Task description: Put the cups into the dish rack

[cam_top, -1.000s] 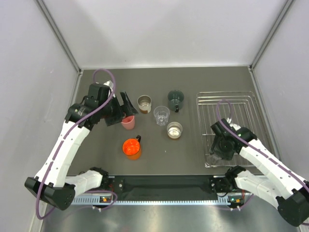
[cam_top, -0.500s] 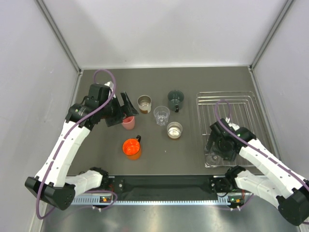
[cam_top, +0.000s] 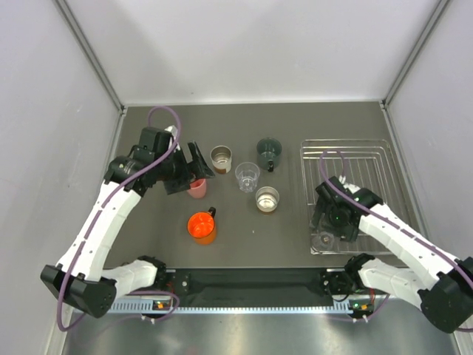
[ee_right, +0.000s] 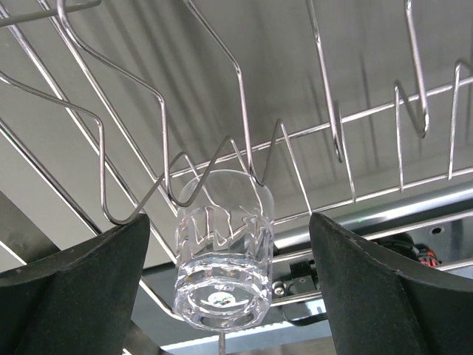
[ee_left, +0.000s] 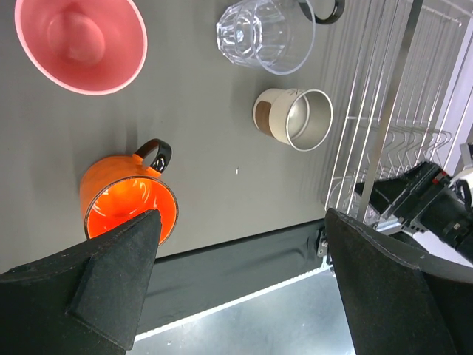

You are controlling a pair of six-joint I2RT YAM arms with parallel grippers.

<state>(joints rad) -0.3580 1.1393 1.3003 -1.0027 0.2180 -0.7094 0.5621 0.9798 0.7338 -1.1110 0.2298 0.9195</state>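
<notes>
The right gripper is hanging wide open above a clear cup resting in the dish rack's near left corner. The left gripper is hovering wide open near the pink cup.

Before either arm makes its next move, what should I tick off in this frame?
1. Right claw open, apart from the racked clear cup: ok.
2. That cup resting among the rack wires: ok.
3. Left claw open: ok.
4. Pink cup centred under left claw: not ok, it sits off to one side in the wrist view.
5. Orange cup upright: ok.
</notes>
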